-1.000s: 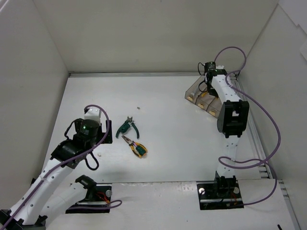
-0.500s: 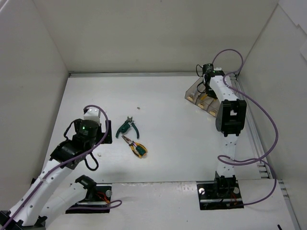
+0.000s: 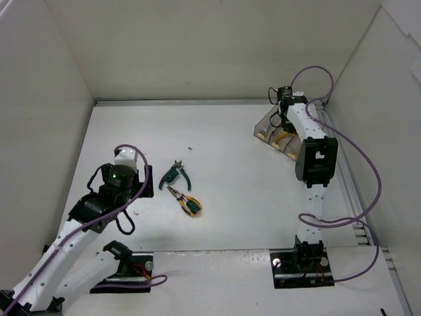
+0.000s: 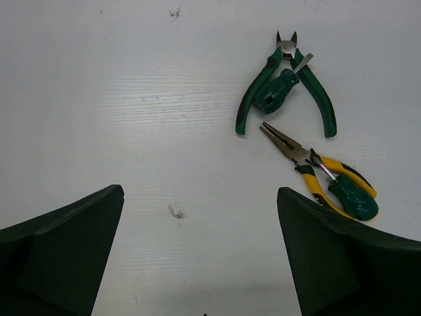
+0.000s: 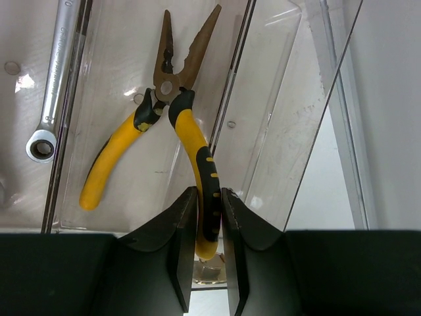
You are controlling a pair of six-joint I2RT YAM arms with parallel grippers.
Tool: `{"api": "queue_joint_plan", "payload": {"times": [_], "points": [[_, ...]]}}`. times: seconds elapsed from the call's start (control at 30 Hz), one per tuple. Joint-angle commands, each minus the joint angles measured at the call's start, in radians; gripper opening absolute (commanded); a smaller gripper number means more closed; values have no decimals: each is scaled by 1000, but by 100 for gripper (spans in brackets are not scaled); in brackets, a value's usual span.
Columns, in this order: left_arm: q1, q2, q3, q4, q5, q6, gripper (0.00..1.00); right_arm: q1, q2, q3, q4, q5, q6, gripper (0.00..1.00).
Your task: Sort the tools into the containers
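Note:
The clear brownish tray [image 3: 264, 125] stands at the back right; it also shows in the right wrist view [image 5: 276, 131]. My right gripper [image 5: 208, 197] is shut on one handle of the yellow-and-black-handled pliers [image 5: 177, 125], which hang over the tray's middle compartment, jaws spread. A silver wrench [image 5: 56, 72] lies in the compartment to the left of it. My left gripper [image 4: 199, 191] is open and empty above bare table. Up and to its right lie green-handled pliers [image 4: 316, 85] and yellow-handled needle-nose pliers [image 4: 306, 161] with a green-handled tool [image 4: 352, 197] lying on them.
A small green-handled tool [image 4: 276, 89] lies between the green pliers' handles. White walls close in the table at the left, back and right. The tray sits close to the right wall [image 3: 368, 131]. A small dark speck [image 3: 190, 149] lies mid-table.
My right gripper has shifted slightly left and back over the tray with the pliers in it. The left arm and the tools on the table have not moved.

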State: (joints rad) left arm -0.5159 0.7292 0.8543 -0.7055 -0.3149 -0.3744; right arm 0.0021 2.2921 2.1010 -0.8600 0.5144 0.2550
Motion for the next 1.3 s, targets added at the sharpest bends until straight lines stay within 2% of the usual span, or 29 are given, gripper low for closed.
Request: {"api": "queue_joint_plan", "payload": {"times": [0.0, 0.1, 0.17, 0.37, 0.7, 0.87, 1.0, 1.27], "points": [[7, -2, 19, 38, -12, 8, 100, 7, -51, 68, 18, 41, 18, 19], [7, -2, 17, 38, -12, 8, 100, 16, -60, 77, 18, 33, 18, 28], [7, -1, 17, 35, -10, 8, 100, 16, -71, 80, 18, 30, 20, 38], [7, -7, 17, 38, -10, 8, 100, 64, -134, 91, 21, -28, 26, 49], [7, -16, 19, 38, -12, 6, 100, 154, -330, -12, 62, -168, -17, 51], [7, -24, 17, 35, -24, 2, 100, 275, -448, -143, 108, -289, -88, 51], [7, -31, 17, 29, -44, -8, 100, 355, -528, -246, 144, -387, -85, 50], [7, -17, 19, 32, -36, -6, 100, 530, -608, -427, 213, -421, 10, 49]]}}
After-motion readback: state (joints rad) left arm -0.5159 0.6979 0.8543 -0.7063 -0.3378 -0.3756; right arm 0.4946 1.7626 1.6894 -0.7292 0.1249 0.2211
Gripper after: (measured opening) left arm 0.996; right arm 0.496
